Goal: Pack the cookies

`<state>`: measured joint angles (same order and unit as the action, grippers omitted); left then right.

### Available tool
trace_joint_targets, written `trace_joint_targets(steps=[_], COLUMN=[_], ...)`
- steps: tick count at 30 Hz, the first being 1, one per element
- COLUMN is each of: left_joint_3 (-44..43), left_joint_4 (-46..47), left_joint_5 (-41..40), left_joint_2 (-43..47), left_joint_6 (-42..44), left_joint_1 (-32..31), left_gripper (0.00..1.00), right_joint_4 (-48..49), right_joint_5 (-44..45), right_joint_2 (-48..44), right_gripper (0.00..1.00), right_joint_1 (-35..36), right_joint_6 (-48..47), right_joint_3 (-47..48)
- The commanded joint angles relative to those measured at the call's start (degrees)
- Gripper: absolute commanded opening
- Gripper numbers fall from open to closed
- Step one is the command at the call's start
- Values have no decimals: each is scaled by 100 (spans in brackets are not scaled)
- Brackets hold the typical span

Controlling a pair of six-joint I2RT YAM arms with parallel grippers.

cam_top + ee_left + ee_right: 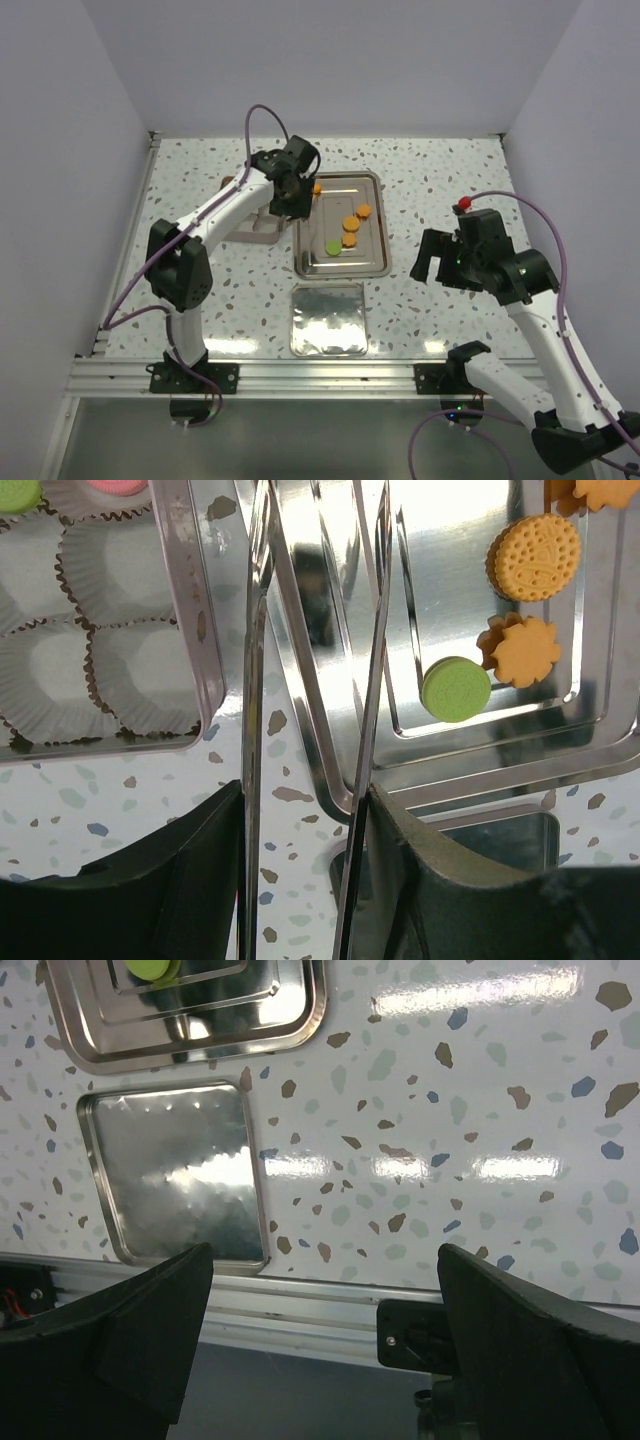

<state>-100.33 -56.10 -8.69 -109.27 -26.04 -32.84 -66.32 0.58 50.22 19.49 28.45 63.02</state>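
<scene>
Several cookies lie on the steel tray (372, 262): orange ones (350, 224) and a green one (333, 247). In the left wrist view they show as a green disc (456, 689), a round orange one (534, 558) and a flower-shaped orange one (522, 650). A box of white paper cups (100, 630) holds a green cookie (15, 492) and a pink one (118, 485). My left gripper (290, 192) (305, 880) is shut on metal tongs (375, 680), held over the tray's left edge, nothing between their arms. My right gripper (435, 262) (325, 1350) is open and empty, right of the tray.
A flat steel lid (328, 318) (175, 1170) lies near the front edge, below the tray (200, 1020). The cup box (260, 228) sits left of the tray under the left arm. White walls close in the table on three sides.
</scene>
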Motion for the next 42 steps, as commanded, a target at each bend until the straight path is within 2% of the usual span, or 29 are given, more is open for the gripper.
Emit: trace_joint_targets(steps=[1,20,35,42], left_joint_3=[84,-30,-935,-900], left_joint_4=[345,345,125,125], left_joint_5=[113,-142,-151,-160], left_joint_2=[187,-384,-1052,-1061], left_joint_6=[-85,64,196,214], left_joint_1=[23,23,102,146], left_gripper=[54,54,53,45], right_joint_4=[-74,-241,-197,-162], right_joint_5=[109,302,364,373], right_joint_2=[-108,-170,58,120], right_gripper=[97,97,98,98], right_joint_1=[11,11,11,12], right_joint_6=[100,30,-120,-164], right_joint_3=[-9,34,114,105])
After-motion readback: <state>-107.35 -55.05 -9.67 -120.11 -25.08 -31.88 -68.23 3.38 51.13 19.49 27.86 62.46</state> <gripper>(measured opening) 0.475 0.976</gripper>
